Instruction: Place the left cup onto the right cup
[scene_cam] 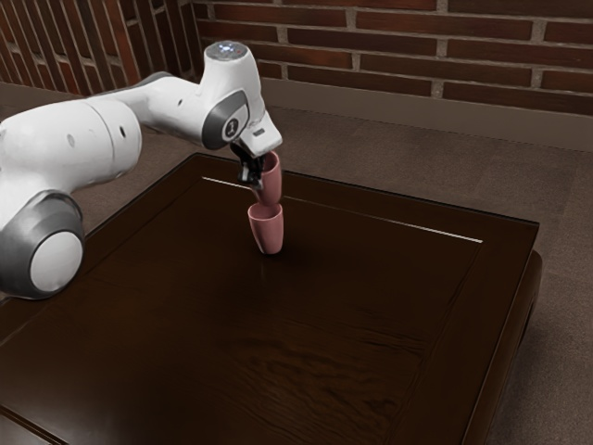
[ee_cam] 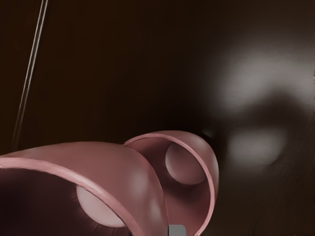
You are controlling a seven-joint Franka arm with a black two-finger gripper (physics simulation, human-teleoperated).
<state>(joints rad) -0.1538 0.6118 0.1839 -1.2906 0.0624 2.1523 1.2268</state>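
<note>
Your upper cup [scene_cam: 271, 181] is off the worktop [scene_cam: 371, 306], hanging right over the lower cup [scene_cam: 267, 232], its base at or just inside that cup's mouth; you cannot tell from the exterior view whether the two touch. It leans a little, with its open end up and its narrower base down. In the wrist view the upper cup [ee_cam: 113, 172] sits close under the hand, and the lower cup [ee_cam: 189, 164] shows beyond it, mouth open and nothing inside.

Judge both as thin-walled, rigid, smooth pink tumblers: light to carry, stiff under pressure, with no handle. A glossy tapered wall is likely to slip, so a pinch across the rim suits it better than a squeeze around the body. That is how the tool [scene_cam: 250, 174] has it: the black fingers are clamped on the wall at the rim, on the side toward the arm [scene_cam: 93, 148].

A rim pinch lets the cup swing, which probably accounts for the lean. Bring it level before you lower it, or the base may catch the lower rim and tip that cup, which stands free on the dark polished worktop [ee_cam: 123, 73]. The taper should guide the two together once they line up. Behind the worktop runs a brick wall [scene_cam: 417, 46].
</note>
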